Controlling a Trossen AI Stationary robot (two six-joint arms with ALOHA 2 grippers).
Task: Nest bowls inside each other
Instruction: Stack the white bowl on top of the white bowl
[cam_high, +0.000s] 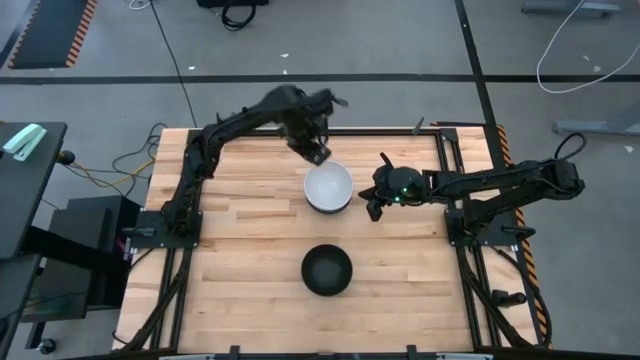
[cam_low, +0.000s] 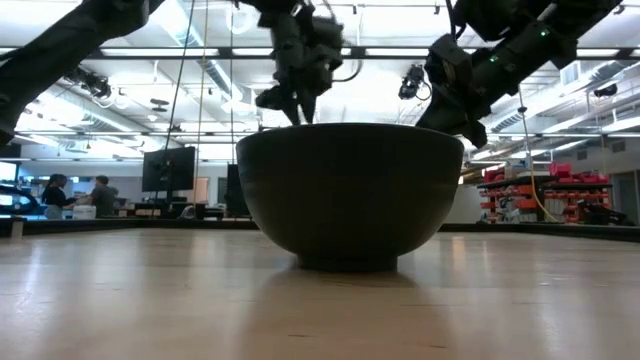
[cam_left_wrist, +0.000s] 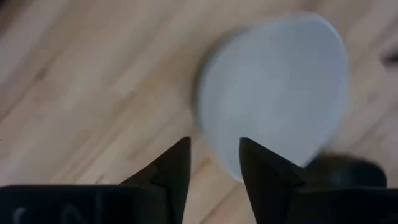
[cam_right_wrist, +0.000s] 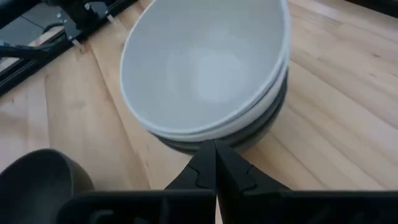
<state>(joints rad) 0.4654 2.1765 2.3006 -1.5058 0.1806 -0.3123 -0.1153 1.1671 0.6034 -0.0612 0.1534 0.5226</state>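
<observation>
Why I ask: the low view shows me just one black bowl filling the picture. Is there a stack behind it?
Observer: Yes, a stack stands farther back, with a white bowl on top and a dark one beneath.
Operator: Which claw is at it?
Observer: The left claw, open, hangs over its far rim.
Operator: And the right?
Observer: The right claw, shut, is beside the stack on its own side.

No text, label, brand, number or sign can be read in any view; the bowls, the arms and the wooden surface carry no legible markings.
</observation>
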